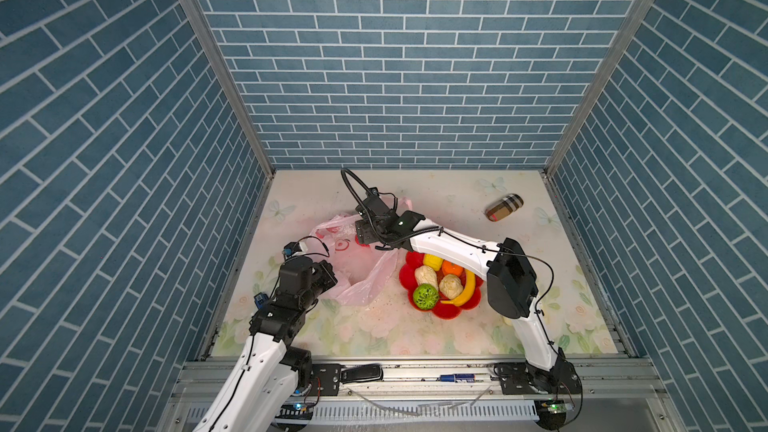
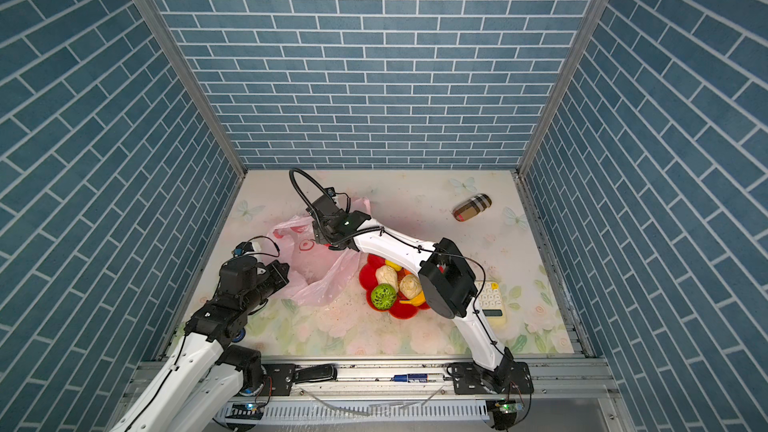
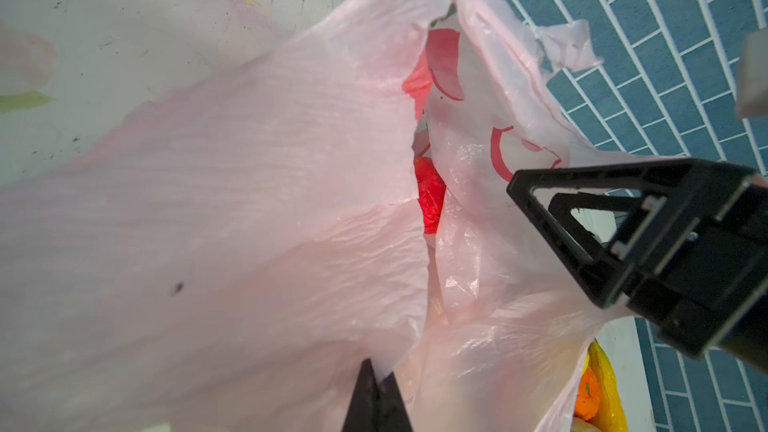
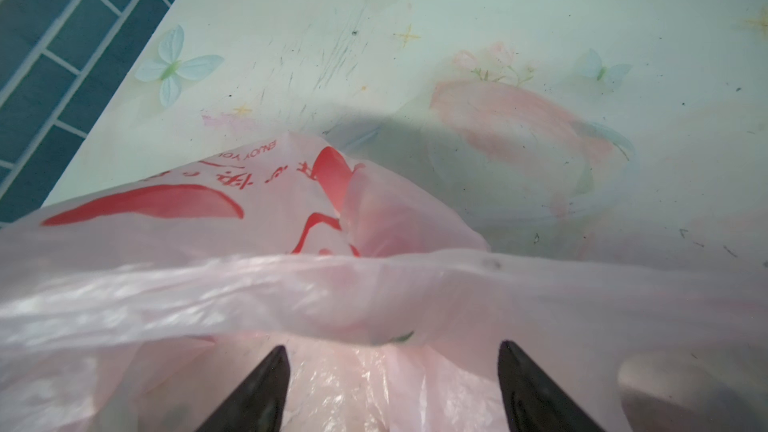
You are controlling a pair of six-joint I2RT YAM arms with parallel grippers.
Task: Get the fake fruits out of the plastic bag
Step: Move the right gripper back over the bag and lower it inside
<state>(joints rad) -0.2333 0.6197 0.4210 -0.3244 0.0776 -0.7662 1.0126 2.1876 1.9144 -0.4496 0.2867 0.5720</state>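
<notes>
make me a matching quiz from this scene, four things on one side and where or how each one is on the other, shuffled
Things
1 banana
2 red fruit
3 left gripper
4 right gripper

Place or state
a open at the mouth of the bag
b in the red dish
c shut on the bag
d inside the bag

Pairs: 1-b, 2-d, 3-c, 4-a

The plastic bag (image 1: pixel 361 282) is pale pink, red-printed; the dish (image 1: pixel 446 312) is red.
</notes>
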